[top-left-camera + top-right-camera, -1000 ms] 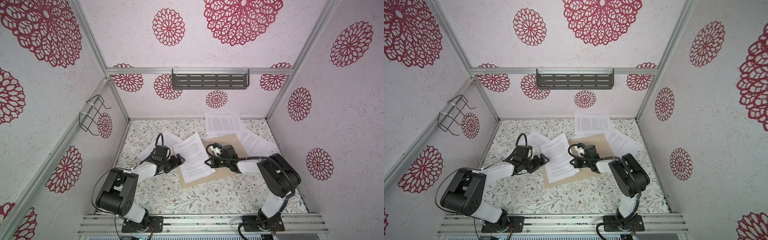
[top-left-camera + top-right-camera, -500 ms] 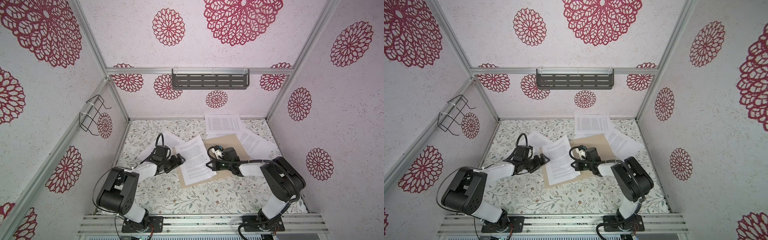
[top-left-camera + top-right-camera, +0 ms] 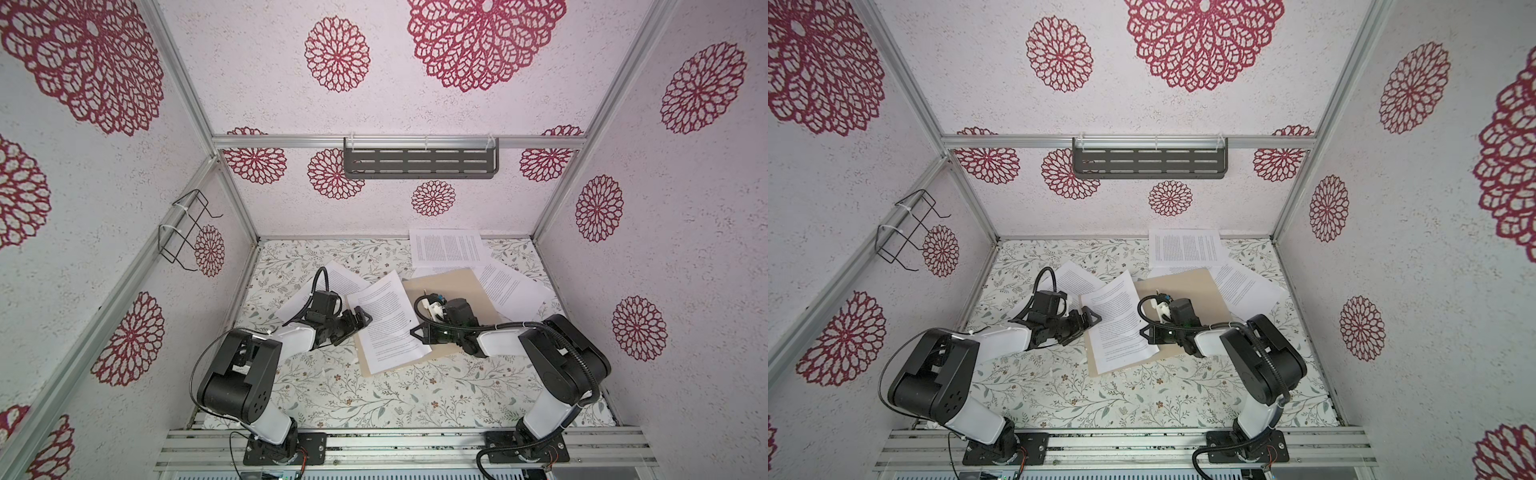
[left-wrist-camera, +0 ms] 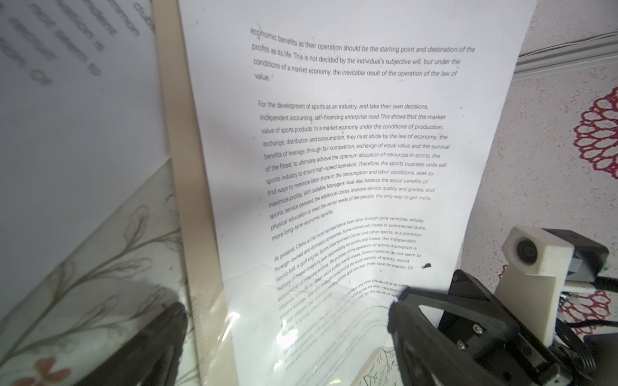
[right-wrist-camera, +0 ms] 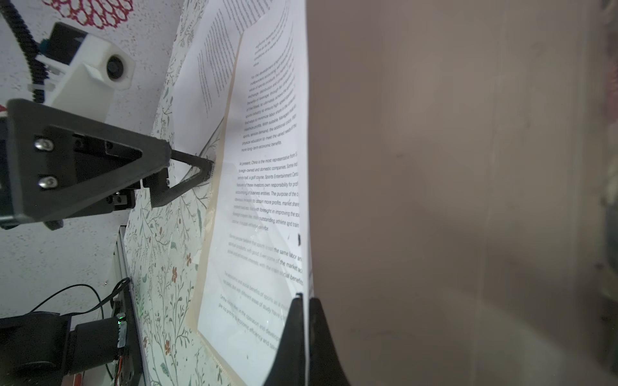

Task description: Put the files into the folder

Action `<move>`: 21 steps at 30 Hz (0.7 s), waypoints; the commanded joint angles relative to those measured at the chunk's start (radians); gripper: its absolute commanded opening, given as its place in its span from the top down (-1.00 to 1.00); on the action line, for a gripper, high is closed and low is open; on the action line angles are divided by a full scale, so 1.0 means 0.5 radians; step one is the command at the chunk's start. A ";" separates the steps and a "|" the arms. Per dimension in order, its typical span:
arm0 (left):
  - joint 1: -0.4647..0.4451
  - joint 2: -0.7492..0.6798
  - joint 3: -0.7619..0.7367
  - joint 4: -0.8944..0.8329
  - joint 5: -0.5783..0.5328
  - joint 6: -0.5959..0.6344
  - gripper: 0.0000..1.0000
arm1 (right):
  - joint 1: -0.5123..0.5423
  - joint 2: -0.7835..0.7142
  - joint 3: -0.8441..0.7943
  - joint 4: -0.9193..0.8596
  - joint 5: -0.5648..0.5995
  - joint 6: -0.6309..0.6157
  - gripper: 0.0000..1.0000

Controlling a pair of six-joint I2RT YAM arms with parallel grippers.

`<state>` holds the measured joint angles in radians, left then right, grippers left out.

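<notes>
The beige folder [image 3: 453, 286] [image 3: 1192, 286] lies flat mid-table. One of the files, a printed white sheet [image 3: 388, 324] [image 3: 1119, 328], lies across the folder's left part. My right gripper [image 3: 413, 332] [image 3: 1145, 332] is shut on that sheet's right edge; the right wrist view shows the paper pinched between the right gripper's [image 5: 305, 300] tips. My left gripper [image 3: 363, 316] [image 3: 1094, 318] stands open at the sheet's left edge, holding nothing. The left wrist view shows the sheet [image 4: 351, 150] and a strip of folder [image 4: 187, 167]. Three other sheets lie around the folder.
One loose sheet [image 3: 446, 247] lies by the back wall. Another sheet [image 3: 509, 286] lies right of the folder, and a third [image 3: 332, 282] lies under my left arm. A grey shelf [image 3: 419, 162] hangs on the back wall and a wire rack [image 3: 187, 228] on the left wall.
My right gripper, shut throughout, has moved toward the front of the table, drawing the sheet with it. The left arm has stayed put.
</notes>
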<state>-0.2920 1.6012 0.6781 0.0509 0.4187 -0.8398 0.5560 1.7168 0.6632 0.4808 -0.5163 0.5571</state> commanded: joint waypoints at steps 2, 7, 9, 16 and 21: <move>-0.007 0.028 -0.048 0.053 0.009 -0.024 -0.95 | 0.020 0.012 -0.028 0.151 0.058 0.139 1.00; -0.022 0.039 -0.064 0.082 0.005 -0.038 -0.95 | 0.040 0.013 -0.089 0.229 0.159 0.266 1.00; -0.029 0.043 -0.066 0.085 0.006 -0.038 -0.95 | 0.042 0.007 -0.121 0.277 0.185 0.304 1.00; -0.032 0.046 -0.077 0.097 0.009 -0.038 -0.95 | 0.046 -0.021 -0.088 0.192 0.284 0.313 1.00; -0.033 0.037 -0.083 0.099 0.003 -0.033 -0.95 | 0.066 0.026 -0.033 0.201 0.257 0.326 1.00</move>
<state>-0.3004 1.6043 0.6563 0.1097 0.4213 -0.8536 0.5755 1.7226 0.6189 0.5640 -0.3965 0.7082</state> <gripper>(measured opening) 0.975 0.043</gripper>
